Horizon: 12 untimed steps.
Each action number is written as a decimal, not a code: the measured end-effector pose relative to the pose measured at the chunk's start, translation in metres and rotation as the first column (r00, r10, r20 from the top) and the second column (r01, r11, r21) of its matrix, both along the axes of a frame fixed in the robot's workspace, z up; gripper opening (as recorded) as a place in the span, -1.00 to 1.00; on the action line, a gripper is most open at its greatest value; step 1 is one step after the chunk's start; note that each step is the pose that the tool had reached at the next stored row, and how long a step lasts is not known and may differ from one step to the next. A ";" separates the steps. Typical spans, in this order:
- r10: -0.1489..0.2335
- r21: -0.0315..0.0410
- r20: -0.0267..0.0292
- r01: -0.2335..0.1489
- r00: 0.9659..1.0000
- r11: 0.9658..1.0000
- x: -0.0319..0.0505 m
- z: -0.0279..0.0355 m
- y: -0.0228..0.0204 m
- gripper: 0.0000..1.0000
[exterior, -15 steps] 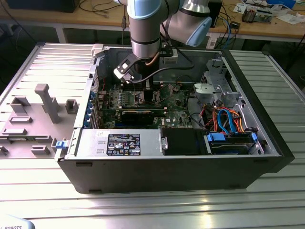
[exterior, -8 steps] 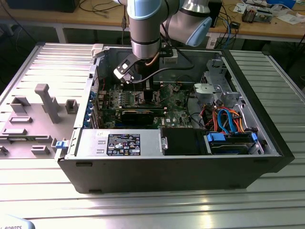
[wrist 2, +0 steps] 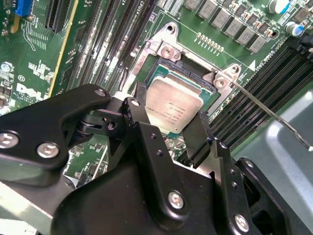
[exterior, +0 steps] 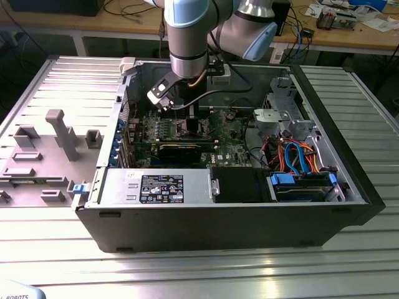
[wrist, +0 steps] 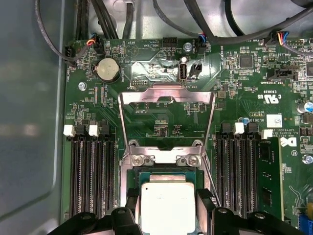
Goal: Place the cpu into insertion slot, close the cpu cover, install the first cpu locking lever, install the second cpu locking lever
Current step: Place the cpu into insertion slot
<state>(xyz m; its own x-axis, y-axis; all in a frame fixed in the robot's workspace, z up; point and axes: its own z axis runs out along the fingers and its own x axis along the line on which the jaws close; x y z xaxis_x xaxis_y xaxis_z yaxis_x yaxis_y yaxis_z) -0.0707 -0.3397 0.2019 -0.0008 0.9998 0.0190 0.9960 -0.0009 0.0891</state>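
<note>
gripper (exterior: 181, 103): upper middle of the exterior view, down inside the open computer case (exterior: 218, 224).
fingers (wrist 2: 139, 110): narrow, set against two opposite edges of the cpu (wrist 2: 173, 105).
cpu: lies flat in the insertion slot (wrist: 166, 171).
cpu cover (wrist: 166, 94): swung open, standing up behind the slot.

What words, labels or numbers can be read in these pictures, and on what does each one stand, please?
None can be read with confidence.
cpu: faint print on its metal top, too small to read.
green circuit board: white lettering, too small to read.
black label on the silver box in the exterior view: white print, too small to read.
</note>
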 end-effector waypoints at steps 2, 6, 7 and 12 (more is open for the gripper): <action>-0.001 0.000 0.000 0.001 1.000 1.000 0.0000 -0.0009 0.0000 0.08; -0.006 0.000 0.000 0.006 1.000 1.000 0.0000 -0.0041 0.0006 0.08; -0.009 -0.001 0.000 0.009 1.000 1.000 -0.0001 -0.0046 0.0008 0.08; -0.014 0.000 0.000 0.014 1.000 1.000 0.0000 -0.0055 0.0011 0.08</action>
